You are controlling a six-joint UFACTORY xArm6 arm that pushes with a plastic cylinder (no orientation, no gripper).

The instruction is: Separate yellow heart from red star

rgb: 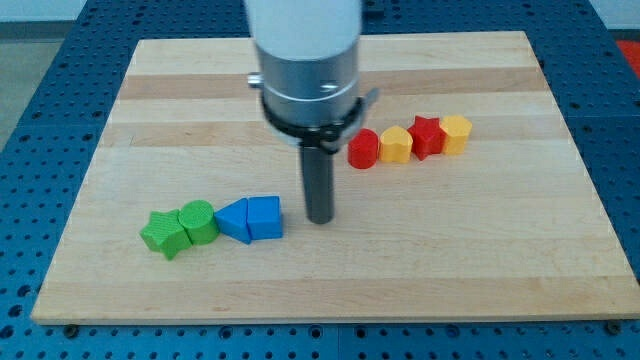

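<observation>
Nearest the view's bottom edge, on the wooden board, a row of four blocks lies at lower left. From the view's left: green star, green cylinder, then two blue blocks, one a slanted wedge-like piece and one with a flat top. Each touches its neighbour; the row climbs slightly toward the view's right.

Just right of the second blue block stands the rod. My tip rests on the board close beside that block, a narrow gap showing between them. No claw on this arm: the rod ends plain, so there is nothing to open, close or grasp with.

Farther back, right of centre, a second row of four: red cylinder, yellow heart, red star, yellow hexagon-like block. All four sit touching in line. The heart is pressed between the red cylinder on its left and the star on its right, so heart and star are in contact. My tip is well apart from this row, lower and to the view's left of it.

Above the rod, the arm's grey collar and white body cover the board's centre top. Blue perforated table surrounds the board.
</observation>
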